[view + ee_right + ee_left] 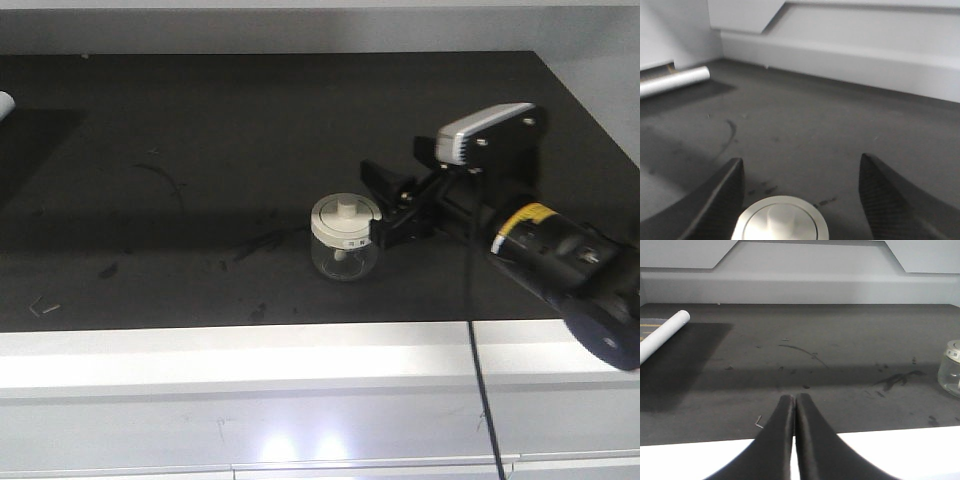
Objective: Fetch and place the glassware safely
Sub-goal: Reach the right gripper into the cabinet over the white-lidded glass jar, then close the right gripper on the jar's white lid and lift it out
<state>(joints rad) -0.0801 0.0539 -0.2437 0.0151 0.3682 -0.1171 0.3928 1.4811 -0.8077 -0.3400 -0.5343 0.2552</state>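
Front view: the glass jar (343,256) stands upright on the black mat (200,170), with its off-white lid (335,225) on and the knob (347,207) up. The right gripper (376,205) sits at the jar's right side with its jaws spread, one finger behind the jar's right shoulder and one in front; contact cannot be told here. A white ledge (250,360) runs just in front of the jar. The left gripper is not in this view. Left wrist view: the left gripper (792,407) is clenched on nothing, its tips pressed together. The jar shows at the far right edge, well apart from it. A white tube (662,335) lies far to the jar's left. Right wrist view: the two dark fingers (715,200) stand wide on either side of the lid with a clear gap only on the right, so the gripper is released and not gripping. A grey wall panel (840,55) closes the space behind the jar. Handling, as a judgement: the jar looks light, stiff, slick and breakable. The lid may only be resting on it, so the knob and the lid rim are poor holds. It is better taken on the glass body below the lid with a gentle squeeze. The mat is flat, matte and scuffed, and probably gives decent friction. The space is shallow, with the ledge close in front of the jar and the wall behind.
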